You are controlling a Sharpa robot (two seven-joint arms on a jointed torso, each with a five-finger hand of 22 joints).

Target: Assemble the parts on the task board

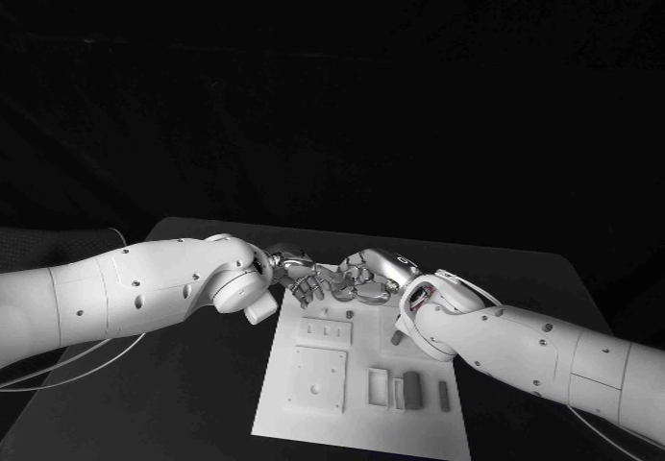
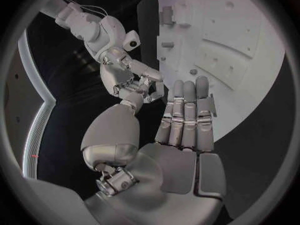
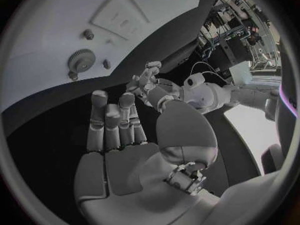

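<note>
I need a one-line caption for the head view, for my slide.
Both hands, left hand and right hand, meet to pass a small part at the far edge of the task board.

White task board (image 1: 312,408) on black table (image 1: 166,403), grey parts (image 1: 410,389) in a row on it, a grey toothed gear (image 3: 81,60), silver left hand (image 1: 294,272), silver right hand (image 1: 363,274), white arms (image 1: 125,293)

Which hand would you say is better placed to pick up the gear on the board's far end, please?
Probably the right hand: the gear is just beyond its fingertips, though it most likely holds a small part now. The left hand faces other features of the task board.
</note>
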